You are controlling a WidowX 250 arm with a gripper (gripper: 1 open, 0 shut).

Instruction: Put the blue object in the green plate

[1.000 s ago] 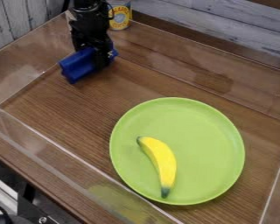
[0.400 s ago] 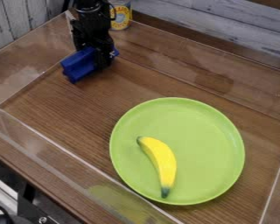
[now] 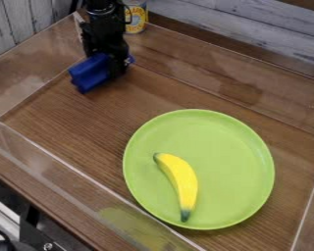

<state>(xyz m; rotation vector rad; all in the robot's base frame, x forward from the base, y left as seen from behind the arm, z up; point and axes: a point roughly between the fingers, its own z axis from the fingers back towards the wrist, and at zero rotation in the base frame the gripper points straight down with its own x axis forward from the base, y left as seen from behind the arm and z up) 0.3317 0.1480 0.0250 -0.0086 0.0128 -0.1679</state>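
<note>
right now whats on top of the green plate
A yellow banana lies on the green plate, left of its middle in the picture. Nothing else shows on it; the strip directly beneath the banana is covered, so I can't tell what is there.

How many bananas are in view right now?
1: a yellow banana lying on the left part of the round lime-green plate. The black claw could hide little behind it, so another there seems unlikely.

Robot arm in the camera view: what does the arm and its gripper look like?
The arm is black and slim, coming in from the top edge. The gripper is black too, with a large blue block at its lower end, and irregular in outline. Its cables and any markings are too small and dark to make out.
</note>
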